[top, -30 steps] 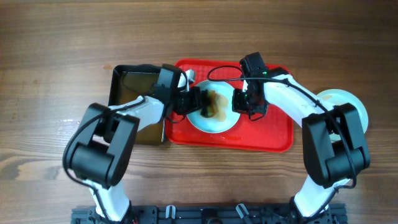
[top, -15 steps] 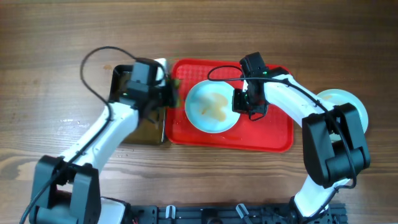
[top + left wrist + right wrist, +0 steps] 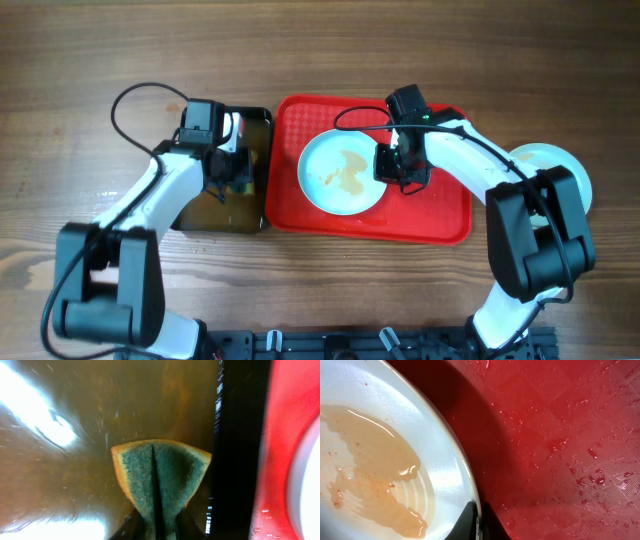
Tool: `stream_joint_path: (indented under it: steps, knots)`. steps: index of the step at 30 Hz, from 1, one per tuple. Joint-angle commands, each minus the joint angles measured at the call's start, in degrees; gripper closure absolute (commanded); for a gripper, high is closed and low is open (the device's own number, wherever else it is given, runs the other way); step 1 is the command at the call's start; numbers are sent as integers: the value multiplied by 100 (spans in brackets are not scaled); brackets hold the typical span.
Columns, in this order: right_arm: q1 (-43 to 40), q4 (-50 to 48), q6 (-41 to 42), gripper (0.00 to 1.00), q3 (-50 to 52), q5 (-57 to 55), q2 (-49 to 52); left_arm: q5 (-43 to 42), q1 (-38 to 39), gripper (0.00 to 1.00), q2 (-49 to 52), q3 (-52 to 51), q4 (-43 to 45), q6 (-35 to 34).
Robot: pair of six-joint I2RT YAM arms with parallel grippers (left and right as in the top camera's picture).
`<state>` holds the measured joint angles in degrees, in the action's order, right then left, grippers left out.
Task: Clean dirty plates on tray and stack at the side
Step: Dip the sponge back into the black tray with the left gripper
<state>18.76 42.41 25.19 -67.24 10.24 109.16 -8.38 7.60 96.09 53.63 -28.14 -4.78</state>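
the left tool [image 3: 233, 172] has been swung off the plate [image 3: 338, 172] and over to the black tub [image 3: 256, 215], the sponge [image 3: 160, 480] kept pinched in it. the plate is left on the red tray [image 3: 430, 215], its right rim clamped by the closed right tool [image 3: 389, 165].

Left claw [image 3: 232, 174] and sponge [image 3: 160, 477] now over tub [image 3: 252, 212]

Left arm [image 3: 160, 195] reaches forward from the table's [image 3: 60, 60] near edge, elbow out left, wrist pitched down. Left gripper [image 3: 232, 172] has jaws nearly together, pinching a folded sponge [image 3: 159, 477] (finger bases barely show at the bottom of the wrist view). Right arm [image 3: 470, 155] arcs in from the near edge, wrist angled down. Right gripper [image 3: 392, 165] is clamped on the plate [image 3: 340, 172] at its right rim, fingertips [image 3: 467, 527] closed tight over the edge.
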Motion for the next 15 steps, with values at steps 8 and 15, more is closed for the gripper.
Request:
stream_joint_path:
  steps: [8, 15]
  knots:
    - [2, 107, -120, 96, 175, -234, 109, 96, 4, 37, 457, -20, 645, 136]
    - [2, 109, -122, 96, 175, -234, 109, 33, 103, 44, 785, -44, 555, 136]
